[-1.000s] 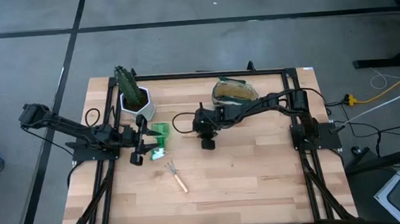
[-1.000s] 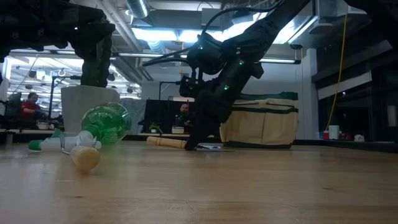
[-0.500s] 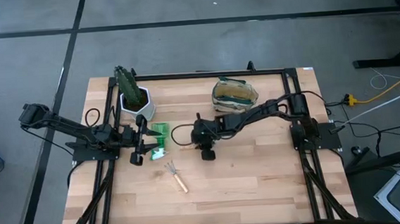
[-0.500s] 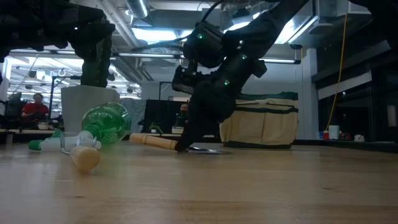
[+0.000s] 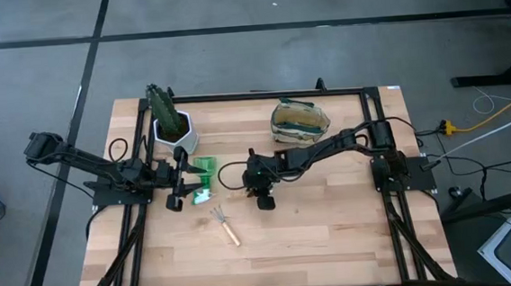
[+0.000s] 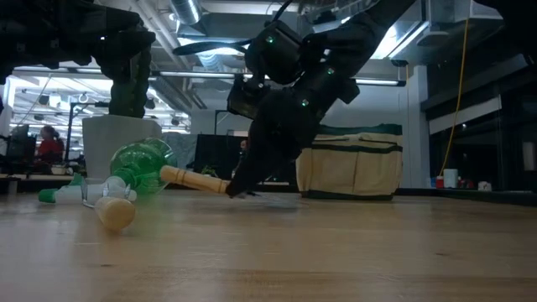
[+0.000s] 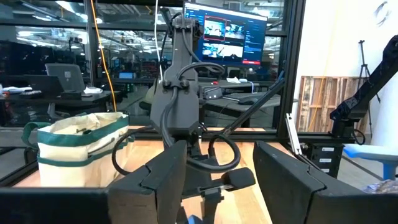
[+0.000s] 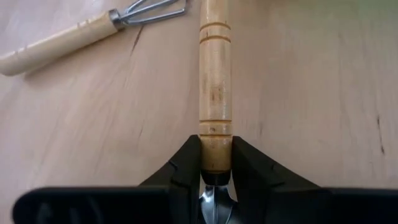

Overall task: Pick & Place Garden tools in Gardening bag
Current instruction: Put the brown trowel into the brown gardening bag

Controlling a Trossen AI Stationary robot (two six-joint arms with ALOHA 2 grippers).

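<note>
My right gripper (image 8: 216, 152) is at mid-table (image 5: 247, 183), shut on the wooden-handled trowel (image 6: 193, 179), which points toward the table's left. The pronged rake (image 5: 225, 224) lies flat nearer the front edge, also in the right wrist view (image 8: 93, 28). The beige gardening bag (image 5: 299, 122) with green trim stands upright at the far side (image 6: 352, 164). A green-and-white item (image 5: 202, 176) lies on its side just in front of my left gripper (image 5: 186, 178), which stands open (image 7: 221, 186) above the table's left part. My right gripper pinches the trowel's wooden handle at its blade end (image 8: 216, 140) between its two fingers. The fingers slant down from the table's right and lie along the handle, which runs on past them. The handle's free end (image 6: 168, 174) is tilted up off the table; the gripper hides the blade.
A white pot with a green cactus (image 5: 171, 122) stands at the far left, behind the green-and-white item. Black frame rails run along the table's left, right and far sides. Bare wood lies toward the front edge beyond the rake.
My right gripper has moved toward the table's near-left with the trowel and has tipped. The trowel's handle, which lay nearly flat on the table, now slants with its free end raised and farther left. The gripper stays shut on it.
</note>
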